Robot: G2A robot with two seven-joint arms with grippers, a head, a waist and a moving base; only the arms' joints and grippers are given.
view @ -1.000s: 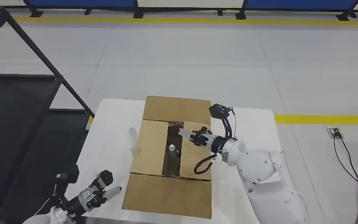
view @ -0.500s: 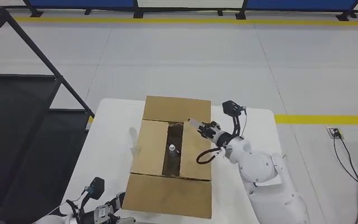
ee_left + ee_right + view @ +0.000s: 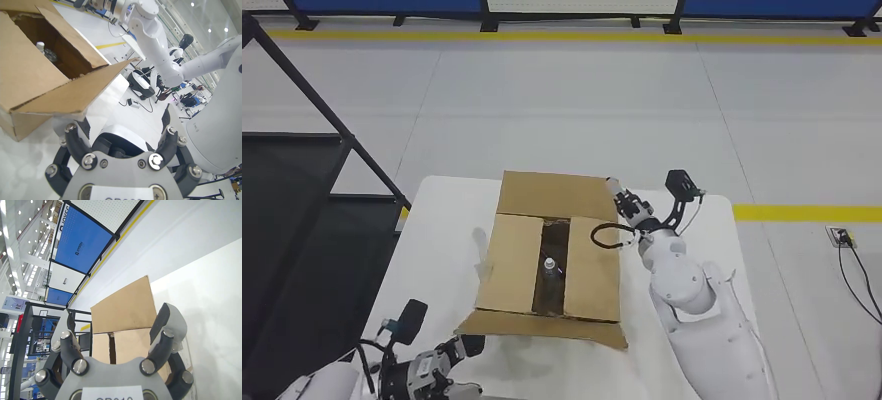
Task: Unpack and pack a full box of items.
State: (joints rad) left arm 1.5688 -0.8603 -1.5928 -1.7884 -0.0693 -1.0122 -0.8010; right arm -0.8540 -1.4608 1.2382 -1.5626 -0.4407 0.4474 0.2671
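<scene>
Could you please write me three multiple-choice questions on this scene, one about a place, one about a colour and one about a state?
1. Where is the bottle?
A) beside the box
B) in the box
C) held by an arm

2. What colour is the bottle's cap?
A) white
B) red
C) blue

3. How is the right gripper?
A) shut on the bottle
B) shut, empty
C) open, empty

Answers:
1 B: the top view shows it through the box's open top.
2 A: the left wrist view shows the cap white.
3 C: its jaws stand spread with nothing between them.
</scene>
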